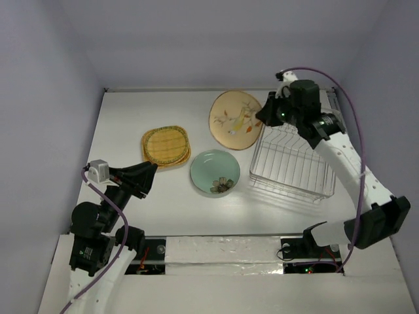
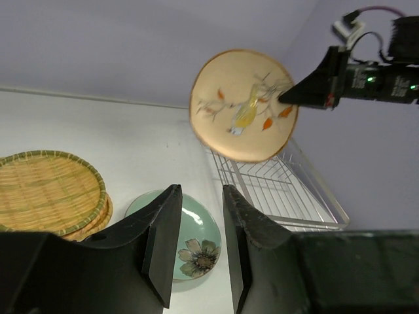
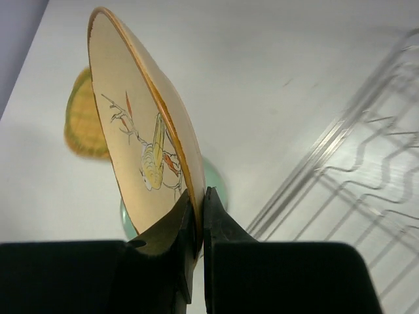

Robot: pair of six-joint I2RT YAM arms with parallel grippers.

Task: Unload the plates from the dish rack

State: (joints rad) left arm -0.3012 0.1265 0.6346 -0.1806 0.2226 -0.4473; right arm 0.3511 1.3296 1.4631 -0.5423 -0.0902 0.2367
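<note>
— Fingers (image 3: pixel 163 235) on the right gripper (image 3: pixel 198 203): how do they look from your end?

— Closed onto the rim of the beige floral plate (image 3: pixel 141 131), pads nearly meeting with only the plate's edge between them. I have it lifted off the table (image 1: pixel 131 203), hanging by the far left corner of the dish rack (image 1: pixel 291 163).

— Which way does it lie from the grip?

— In the top view it runs out toward 9 o'clock, face tipped up at the camera, so its free edge is the one farthest from my wrist. (The wrist camera shows it almost edge-on.) Laying it down turns on that: I reckon the free edge has to swing down and away from the rack.

— Anything in the way?

— The pale green plate (image 1: pixel 215 171) lies flat at about 7 o'clock from the held one, and the orange woven stack (image 1: pixel 166 145) at 8 o'clock, both near. The rack's rim is just beside the grip at 5 o'clock. I see no plates between its tines.

— And the other arm?

— I've got the left gripper (image 1: pixel 152 171) hovering at 9 o'clock of the green plate, jaws a little apart, holding nothing. The right arm is the nearer one for this.
</note>
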